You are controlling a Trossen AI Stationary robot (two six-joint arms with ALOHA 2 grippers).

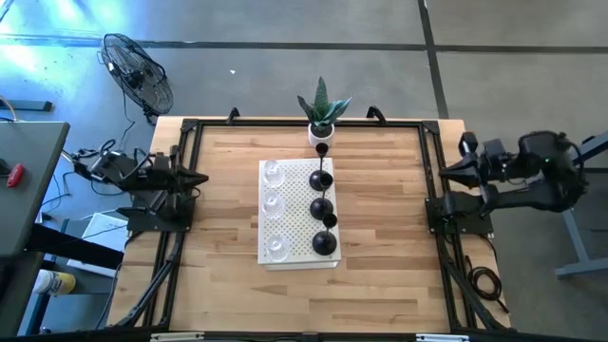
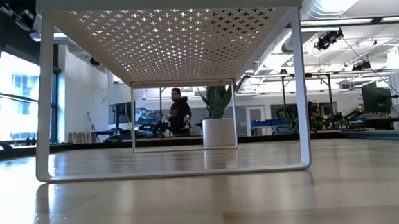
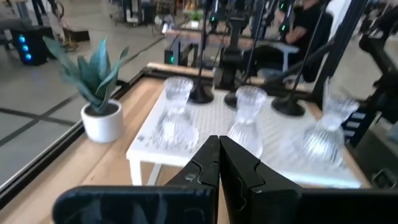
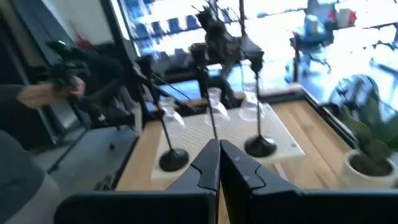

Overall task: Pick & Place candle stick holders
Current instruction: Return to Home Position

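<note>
The table (image 1: 228, 199) is viewed straight down from overhead, the perforated shelf (image 1: 296, 211) centred and the potted plant (image 1: 323, 112) at its 12 o'clock. From table height the shelf is seen level and close. It is faced from 9 and 3 o'clock past the left gripper (image 3: 219, 139) and right gripper (image 4: 219, 144). Shelf and plant are shared throughout.

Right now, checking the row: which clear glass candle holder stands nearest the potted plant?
The glass candle holder at the corner of the white shelf nearest the potted plant; the other two stand further down the row.
</note>
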